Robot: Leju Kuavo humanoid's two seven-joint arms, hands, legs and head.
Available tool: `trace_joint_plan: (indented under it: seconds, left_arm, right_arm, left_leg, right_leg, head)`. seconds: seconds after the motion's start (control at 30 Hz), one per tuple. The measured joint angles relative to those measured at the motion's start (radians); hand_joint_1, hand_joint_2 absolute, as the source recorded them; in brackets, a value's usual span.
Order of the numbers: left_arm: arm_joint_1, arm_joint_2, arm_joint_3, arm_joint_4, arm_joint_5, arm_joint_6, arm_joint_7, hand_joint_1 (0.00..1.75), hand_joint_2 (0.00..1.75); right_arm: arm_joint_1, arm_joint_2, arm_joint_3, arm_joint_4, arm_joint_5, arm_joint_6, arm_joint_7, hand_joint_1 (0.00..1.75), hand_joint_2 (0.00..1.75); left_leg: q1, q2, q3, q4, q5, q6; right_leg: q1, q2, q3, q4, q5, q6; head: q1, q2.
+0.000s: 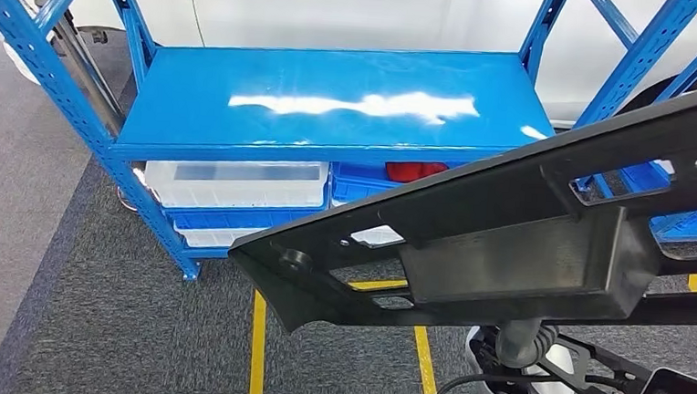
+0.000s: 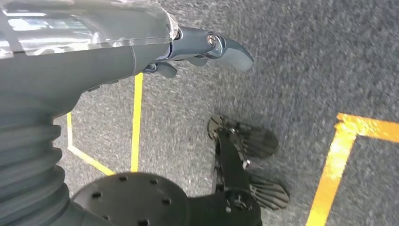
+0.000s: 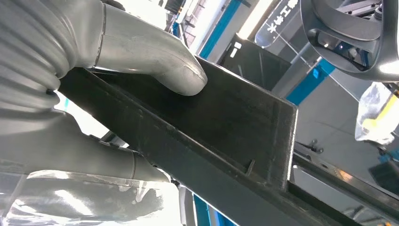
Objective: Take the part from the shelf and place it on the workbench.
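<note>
That long black plastic part with cutouts point(image 1: 507, 234) sits right under your camera, one piece, pinched by the right hand point(image 3: 117, 70), thumb pressing its wall. It's off the blue metal shelf point(image 1: 333, 96). Swing wide and its far end could clip a post. Left hand point(image 2: 207, 47) hangs, fingers loosely curled, holding nothing.

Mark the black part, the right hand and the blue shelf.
black part point(image 1: 506, 252), head view, boxy middle section.
right hand point(image 3: 155, 61), right wrist view, thumb pressed on the part.
blue shelf point(image 1: 333, 91), head view, bare top board.
</note>
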Motion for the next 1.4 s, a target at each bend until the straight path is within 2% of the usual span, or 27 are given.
trace_joint_plan:
  seconds: [0.07,0.13,0.17,0.2,0.23,0.3,0.37,0.47,0.53,0.57,0.63,0.67,0.7,0.73,0.77,0.83,0.9,1.0,1.03,1.1,1.17,1.2,1.23,1.27,1.33,1.37,1.4]
  left_arm:
    - [0.001,-0.001,0.000,0.000,0.000,0.000,0.000,0.00,1.75]
    - [0.001,-0.001,0.001,0.000,0.000,0.000,0.000,0.00,1.75]
    - [0.001,-0.001,0.001,0.000,0.000,0.000,0.000,0.00,1.75]
    - [0.002,-0.001,0.001,0.000,0.000,0.000,0.000,0.00,1.75]
    - [0.002,-0.001,0.001,0.000,0.000,0.001,0.000,0.00,1.75]
    - [0.002,-0.001,0.002,0.000,0.001,0.003,-0.003,0.00,1.75]
    - [0.000,-0.001,0.004,0.000,0.003,0.004,-0.012,0.00,1.75]
    - [-0.001,-0.001,0.013,0.000,0.006,0.020,-0.034,0.00,1.75]
    - [-0.002,-0.001,0.018,0.000,0.010,0.040,-0.061,0.00,1.75]
    - [-0.002,-0.001,0.020,0.000,0.010,0.047,-0.077,0.00,1.75]
    - [-0.002,0.000,0.021,0.000,0.000,0.054,-0.095,0.00,1.75]
    - [-0.001,0.000,0.020,0.000,-0.009,0.057,-0.097,0.00,1.75]
    - [0.000,0.000,0.020,0.000,-0.020,0.061,-0.095,0.00,1.75]
    - [0.000,0.001,0.019,0.000,-0.029,0.066,-0.091,0.00,1.75]
    - [0.001,0.002,0.018,0.000,-0.035,0.072,-0.087,0.00,1.75]
    - [0.000,0.004,0.018,0.000,-0.041,0.082,-0.081,0.00,1.75]
    - [0.001,0.007,0.018,0.000,-0.045,0.089,-0.079,0.00,1.75]
    - [0.002,0.013,0.018,0.000,-0.046,0.096,-0.080,0.00,1.75]
    - [0.001,0.017,0.018,0.000,-0.045,0.097,-0.083,0.00,1.75]
    - [-0.001,0.025,0.018,0.000,-0.045,0.097,-0.088,0.00,1.75]
    - [0.000,0.035,0.018,0.000,-0.046,0.095,-0.096,0.00,1.75]
    - [0.001,0.039,0.018,0.000,-0.046,0.093,-0.100,0.00,1.75]
    - [0.002,0.043,0.018,0.000,-0.047,0.092,-0.104,0.00,1.75]
    - [0.001,0.047,0.018,0.000,-0.048,0.091,-0.109,0.00,1.75]
    - [0.000,0.053,0.018,0.000,-0.049,0.091,-0.119,0.00,1.75]
    - [-0.001,0.056,0.018,0.000,-0.050,0.091,-0.124,0.00,1.75]
    - [-0.002,0.061,0.018,0.000,-0.049,0.091,-0.127,0.00,1.75]
  right_arm:
    - [0.001,0.001,-0.007,0.000,0.001,0.000,0.000,1.75,1.75]
    - [0.004,0.001,-0.012,0.000,0.001,0.000,0.000,1.75,1.75]
    - [0.006,0.001,-0.014,0.000,0.001,0.000,0.000,1.75,1.75]
    - [0.007,0.001,-0.015,0.000,0.001,0.000,0.000,1.75,1.75]
    - [0.008,0.001,-0.016,0.000,0.002,0.000,0.000,1.75,1.75]
    - [0.008,0.001,-0.017,0.000,0.004,0.000,0.000,1.75,1.75]
    - [0.010,0.000,-0.018,0.001,0.005,0.009,0.000,1.75,1.75]
    - [0.014,0.000,-0.020,0.001,0.005,0.039,0.000,1.75,1.75]
    - [0.013,0.001,-0.020,0.001,0.006,0.052,0.000,1.75,1.75]
    - [0.012,0.002,-0.020,0.000,0.007,0.055,0.000,1.75,1.75]
    - [0.011,0.003,-0.020,0.000,0.008,0.058,0.000,1.75,1.75]
    - [0.012,0.004,-0.021,0.001,0.008,0.060,0.000,1.75,1.75]
    - [0.013,0.004,-0.021,0.001,0.008,0.064,0.000,1.75,1.75]
    - [0.014,0.004,-0.022,0.001,0.008,0.069,0.000,1.75,1.75]
    - [0.016,0.004,-0.024,0.000,0.008,0.072,0.000,1.75,1.75]
    - [0.017,0.004,-0.029,0.000,0.013,0.080,0.000,1.75,1.75]
    - [0.019,0.005,-0.036,0.000,0.023,0.088,0.000,1.75,1.75]
    - [0.027,0.009,-0.053,-0.001,0.034,0.094,0.000,1.75,1.75]
    - [0.029,0.012,-0.061,-0.004,0.038,0.093,0.000,1.75,1.75]
    - [0.032,0.015,-0.078,-0.012,0.046,0.089,0.000,1.75,1.75]
    - [0.041,0.016,-0.096,-0.022,0.049,0.088,0.000,1.75,1.75]
    - [0.047,0.017,-0.105,-0.028,0.051,0.088,0.000,1.75,1.75]
    - [0.052,0.018,-0.114,-0.034,0.053,0.089,0.000,1.75,1.75]
    - [0.055,0.020,-0.123,-0.041,0.055,0.089,0.000,1.75,1.75]
    - [0.057,0.025,-0.137,-0.059,0.061,0.088,0.000,1.75,1.75]
    - [0.057,0.029,-0.142,-0.069,0.066,0.087,0.000,1.75,1.75]
    - [0.058,0.034,-0.144,-0.079,0.072,0.082,0.000,1.75,1.75]
  left_leg:
    - [0.005,0.003,-0.004,-0.005,0.011,0.010]
    - [0.005,0.003,-0.013,-0.003,0.017,0.014]
    - [0.004,0.004,-0.017,0.000,0.018,0.013]
    - [0.005,0.003,-0.021,0.004,0.019,0.012]
    - [0.005,0.003,-0.024,0.008,0.019,0.010]
    - [0.006,0.002,-0.026,0.016,0.015,0.003]
    - [0.004,0.001,-0.031,0.025,0.010,-0.008]
    - [0.003,0.002,-0.037,0.028,0.008,-0.027]
    - [0.005,0.002,-0.049,0.057,-0.015,-0.037]
    - [0.006,0.002,-0.069,0.102,-0.043,-0.040]
    - [0.006,0.002,-0.135,0.243,-0.112,-0.044]
    - [0.006,0.002,-0.167,0.307,-0.133,-0.045]
    - [0.006,0.001,-0.183,0.340,-0.136,-0.045]
    - [0.006,0.001,-0.180,0.332,-0.119,-0.043]
    - [0.006,-0.001,-0.157,0.282,-0.085,-0.040]
    - [0.006,-0.023,-0.087,0.134,-0.019,-0.032]
    - [0.003,-0.040,-0.051,0.054,0.004,-0.024]
    - [0.002,-0.025,-0.054,0.047,0.012,-0.009]
    - [0.005,-0.018,-0.054,0.044,0.017,-0.002]
    - [0.008,-0.001,-0.059,0.039,0.026,0.009]
    - [0.006,0.016,-0.066,0.039,0.029,0.013]
    - [0.006,0.024,-0.069,0.040,0.030,0.013]
    - [0.005,0.033,-0.070,0.041,0.030,0.012]
    - [0.005,0.041,-0.071,0.043,0.031,0.011]
    - [0.003,0.056,-0.070,0.046,0.029,0.006]
    - [0.001,0.063,-0.070,0.047,0.028,0.002]
    - [0.000,0.069,-0.069,0.048,0.027,-0.004]
  right_leg:
    - [-0.004,0.004,-0.032,0.074,-0.051,0.013]
    - [-0.011,0.007,-0.090,0.219,-0.125,0.024]
    - [-0.015,0.007,-0.112,0.277,-0.145,0.028]
    - [-0.019,0.007,-0.117,0.300,-0.148,0.032]
    - [-0.023,0.006,-0.101,0.280,-0.131,0.034]
    - [-0.029,0.006,-0.020,0.143,-0.074,0.034]
    - [-0.026,0.007,0.037,0.033,-0.047,0.025]
    - [-0.020,0.009,0.038,0.017,-0.050,0.004]
    - [-0.022,0.008,0.039,0.011,-0.047,-0.012]
    - [-0.023,0.007,0.039,0.008,-0.045,-0.018]
    - [-0.019,0.005,0.036,0.008,-0.043,-0.026]
    - [-0.017,0.005,0.034,0.009,-0.043,-0.027]
    - [-0.015,0.005,0.033,0.011,-0.042,-0.028]
    - [-0.014,0.006,0.032,0.012,-0.042,-0.028]
    - [-0.013,0.010,0.032,0.014,-0.042,-0.027]
    - [-0.011,0.019,0.030,0.020,-0.042,-0.022]
    - [-0.011,0.028,0.024,0.025,-0.038,-0.012]
    - [-0.013,0.041,0.016,0.025,-0.029,0.007]
    - [-0.013,0.040,0.010,0.038,-0.039,0.012]
    - [-0.016,0.030,-0.028,0.122,-0.095,0.021]
    - [-0.019,0.022,-0.089,0.262,-0.164,0.028]
    - [-0.020,0.020,-0.107,0.307,-0.179,0.030]
    - [-0.021,0.018,-0.105,0.315,-0.174,0.031]
    - [-0.022,0.012,-0.080,0.277,-0.151,0.031]
    - [-0.018,-0.019,0.006,0.129,-0.096,0.022]
    - [-0.014,-0.035,0.039,0.067,-0.079,0.015]
    - [-0.010,-0.046,0.057,0.031,-0.072,0.008]
  head:
    - [0.000,0.000]
    - [0.000,0.000]
    - [0.000,0.000]
    - [0.000,0.000]
    - [0.000,0.000]
    - [0.000,0.000]
    - [0.000,0.000]
    - [0.000,0.000]
    - [0.000,0.000]
    - [0.000,0.000]
    - [0.000,0.000]
    - [0.000,0.000]
    - [0.000,0.000]
    - [0.000,0.000]
    - [0.000,0.000]
    - [0.000,0.000]
    - [0.000,0.000]
    - [0.000,0.000]
    - [0.000,0.000]
    - [0.000,0.000]
    - [0.000,0.000]
    - [0.000,0.000]
    - [0.000,0.000]
    - [0.000,0.000]
    - [0.000,0.000]
    - [0.000,0.000]
    - [0.000,0.000]
